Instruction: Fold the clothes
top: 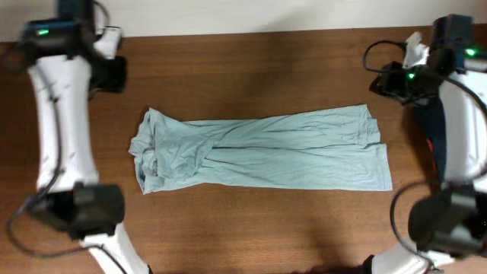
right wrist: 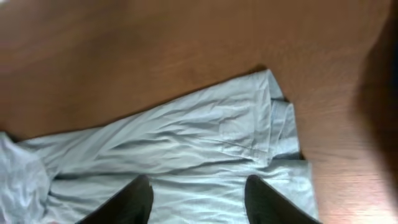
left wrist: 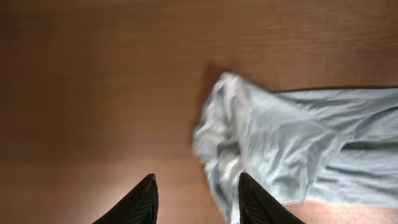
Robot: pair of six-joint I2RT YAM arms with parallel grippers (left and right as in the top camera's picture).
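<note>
The clothes (top: 262, 150), a pale grey-blue T-shirt, lie as a long wrinkled strip across the middle of the brown table. The bunched collar end is at the left and the squarer hem end at the right. My left gripper (left wrist: 198, 190) hangs open above the table just off the bunched left end (left wrist: 273, 143), with the cloth's edge by its right finger (left wrist: 252, 202) and nothing between the jaws. My right gripper (right wrist: 199, 190) hangs open above the shirt's right part (right wrist: 186, 137), holding nothing. In the overhead view both grippers sit at the far corners, left (top: 112, 74) and right (top: 385, 81).
A dark navy garment with a red patch (top: 432, 133) lies at the table's right edge under the right arm. A white part of my right gripper shows at the back right. Bare wood (top: 259, 221) runs in front of and behind the shirt.
</note>
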